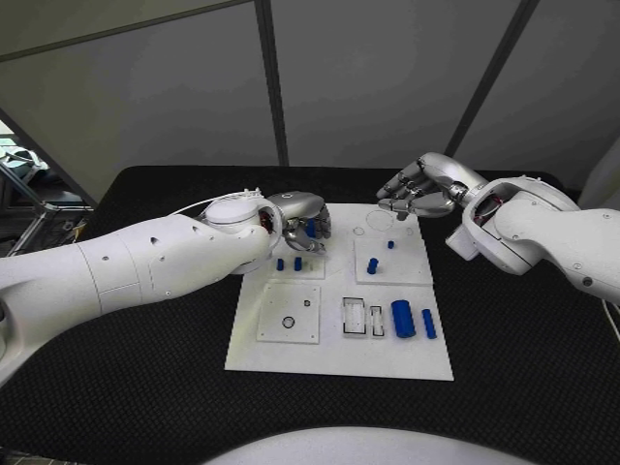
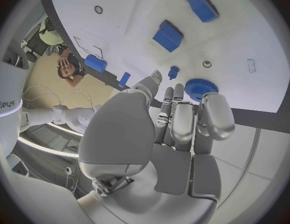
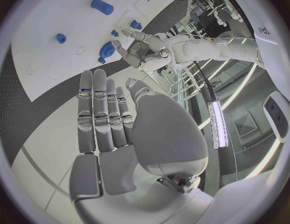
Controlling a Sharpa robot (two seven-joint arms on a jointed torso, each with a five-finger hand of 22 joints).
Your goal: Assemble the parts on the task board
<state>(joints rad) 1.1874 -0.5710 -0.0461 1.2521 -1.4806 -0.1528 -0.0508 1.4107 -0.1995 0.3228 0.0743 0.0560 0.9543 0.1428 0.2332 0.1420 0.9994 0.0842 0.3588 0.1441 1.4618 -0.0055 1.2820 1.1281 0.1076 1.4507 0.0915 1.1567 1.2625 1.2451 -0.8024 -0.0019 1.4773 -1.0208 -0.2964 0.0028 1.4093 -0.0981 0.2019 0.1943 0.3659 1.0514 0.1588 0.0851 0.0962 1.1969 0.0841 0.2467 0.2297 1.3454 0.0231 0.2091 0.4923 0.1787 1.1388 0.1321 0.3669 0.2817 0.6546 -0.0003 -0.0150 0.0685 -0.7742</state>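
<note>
Behind the left hand [image 1: 299,215], fingers partly curled, a half-hidden blue gear [image 2: 201,88]; right hand [image 1: 419,188] spread, empty.

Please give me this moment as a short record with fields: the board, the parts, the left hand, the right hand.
board: white task board lying flat on the black table
parts: two blue cylinders lying at the board's near right; blue gear just ahead of the left fingertips
left hand: left hand over the board's far left corner, holding nothing that the left wrist view shows
right hand: right hand above the board's far right edge, fingers straight, holding nothing
</note>
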